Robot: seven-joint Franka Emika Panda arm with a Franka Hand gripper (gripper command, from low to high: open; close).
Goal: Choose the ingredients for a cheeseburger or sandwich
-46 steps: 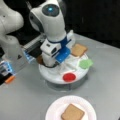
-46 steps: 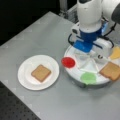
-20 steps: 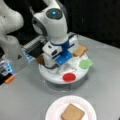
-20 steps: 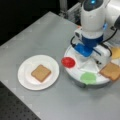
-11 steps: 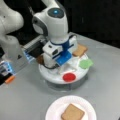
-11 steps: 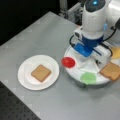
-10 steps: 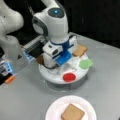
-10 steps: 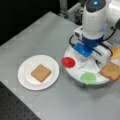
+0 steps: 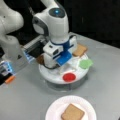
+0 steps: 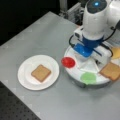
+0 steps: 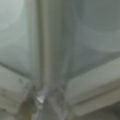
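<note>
One tan bread square (image 9: 72,113) (image 10: 40,73) lies on the white paper plate (image 9: 53,110) (image 10: 25,80). A second bread square (image 9: 80,50) (image 10: 111,71) rests on the rim of the round white tray (image 9: 53,76) (image 10: 72,71). The yellow cheese square (image 10: 116,53) shows at the tray's far right in a front view. A dark brown patty (image 9: 40,59) peeks out behind the arm. My gripper (image 9: 65,68) (image 10: 87,61) is down low over the tray's middle, its fingers hidden under the hand. The wrist view shows only the tray's white dividers close up.
A red round disc (image 9: 68,77) (image 10: 68,62) and a green leaf-like piece (image 9: 85,63) (image 10: 88,78) sit on the tray's near rim. The arm's white base (image 9: 11,50) stands at a front view's left, and the table top is grey.
Since the earliest frames the hand has shifted and dropped toward the tray's middle. Over the last second it has barely moved. The bread on the plate has stayed put.
</note>
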